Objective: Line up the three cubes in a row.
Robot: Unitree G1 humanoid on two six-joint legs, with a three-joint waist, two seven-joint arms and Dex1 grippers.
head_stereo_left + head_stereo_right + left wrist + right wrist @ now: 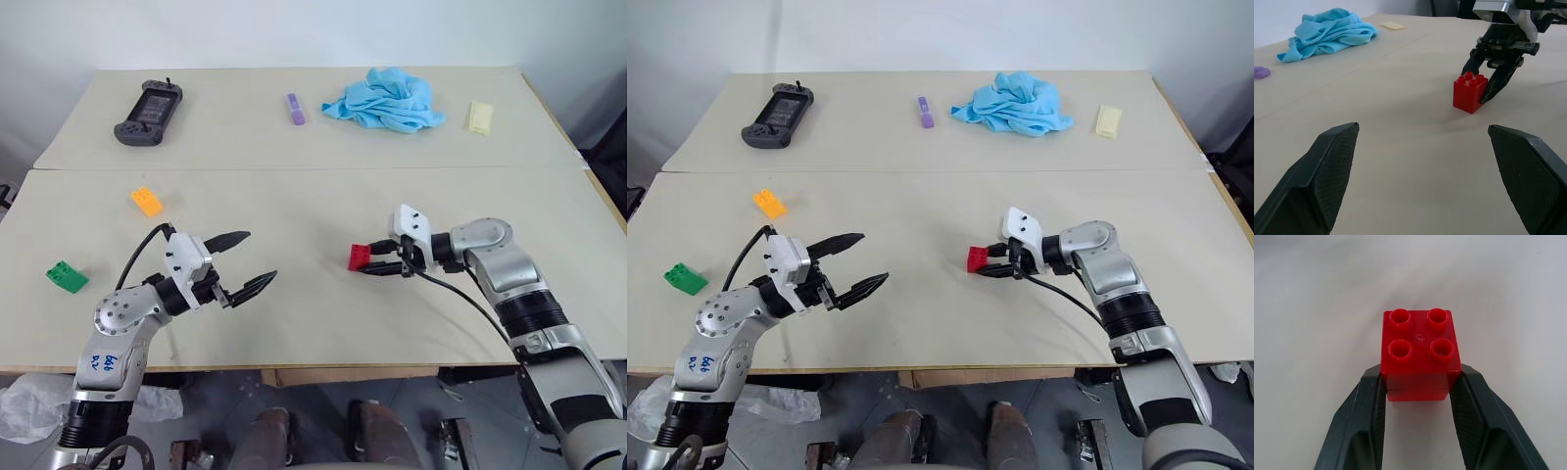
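The red cube [360, 257] is near the middle of the front table, pinched between the fingers of my right gripper [370, 259], which is shut on it and points left. Its studs face up, and its base looks to be at the tabletop [1469, 91]. The orange cube [147, 201] lies at the left, and the green cube [66, 277] sits nearer the front left corner. My left gripper [260, 255] hovers open with nothing between its fingers. It is right of the green cube and points toward the red one.
On the far table lie a black game controller [147, 113], a small purple stick [295, 108], a crumpled blue cloth [384, 100] and a pale yellow block [479, 117]. A seam [294, 168] separates the two tables. The front edge runs just below both arms.
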